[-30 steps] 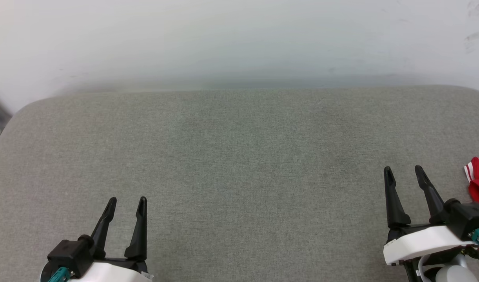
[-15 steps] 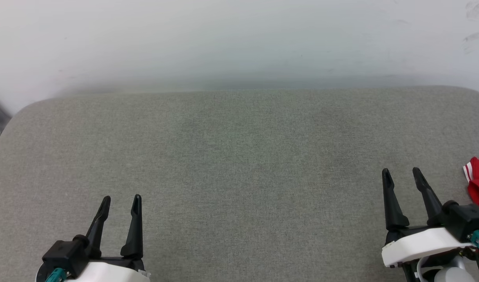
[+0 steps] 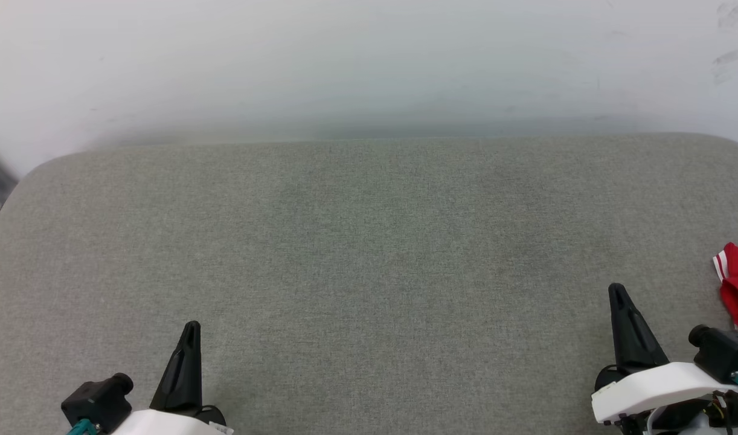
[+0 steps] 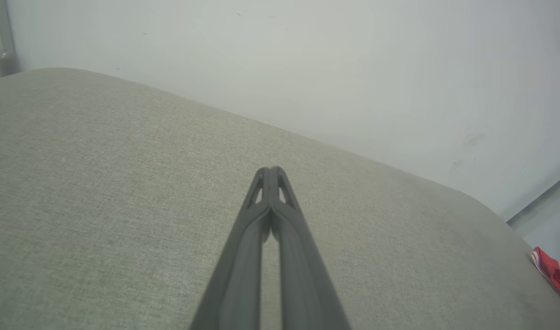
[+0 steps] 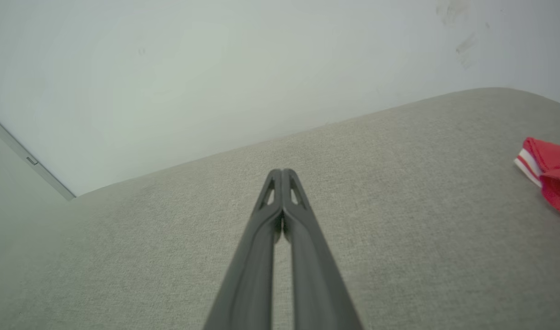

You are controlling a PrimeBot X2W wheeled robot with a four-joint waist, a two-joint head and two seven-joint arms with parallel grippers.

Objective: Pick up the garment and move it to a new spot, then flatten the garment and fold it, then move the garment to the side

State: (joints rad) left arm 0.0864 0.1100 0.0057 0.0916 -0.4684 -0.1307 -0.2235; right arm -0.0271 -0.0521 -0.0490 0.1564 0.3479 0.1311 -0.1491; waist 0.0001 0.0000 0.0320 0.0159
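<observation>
Lying crumpled at the right edge of the broad, round-cornered grey woven-fabric pad (image 3: 369, 241): bright red soft garment (image 3: 737, 290), white-and-red striped trim showing along one fold. Pointing up the pad near that cloth, on its left and not touching it: right gripper (image 3: 616, 293), long dark tapered fingers pressing together, gripping nothing. Pointing likewise over the pad's near left part, well apart from the cloth: left gripper (image 3: 191, 329), slotted tips meeting, pinching nothing. Rising behind the pad's far edge: smooth pale wall (image 3: 369, 60), faintly scuffed.
</observation>
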